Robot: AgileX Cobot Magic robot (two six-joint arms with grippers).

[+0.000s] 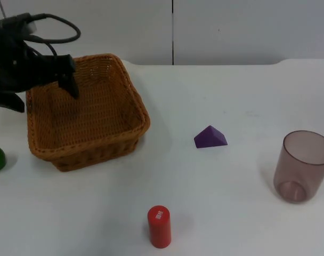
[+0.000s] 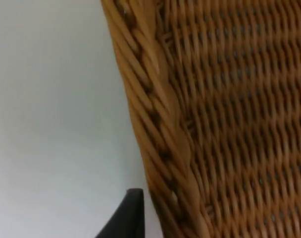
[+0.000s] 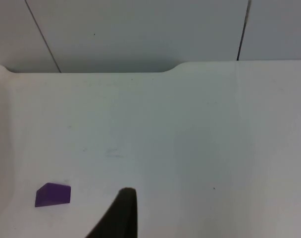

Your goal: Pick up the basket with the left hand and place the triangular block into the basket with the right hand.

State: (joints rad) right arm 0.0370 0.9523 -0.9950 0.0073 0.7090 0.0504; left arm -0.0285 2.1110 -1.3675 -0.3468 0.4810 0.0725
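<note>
The left gripper [image 1: 66, 80] straddles the light, stiff wicker basket [image 1: 124, 96] at its far-left rim — fingers spread. The small purple triangular block [image 1: 210, 137] is best pinched across flat faces; right gripper's fingers cannot be told.

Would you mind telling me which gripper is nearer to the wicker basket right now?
Left. The left gripper is at the wicker basket's back-left rim, one finger reaching inside. The right gripper waits well away, above bare table near the purple triangular block.
</note>
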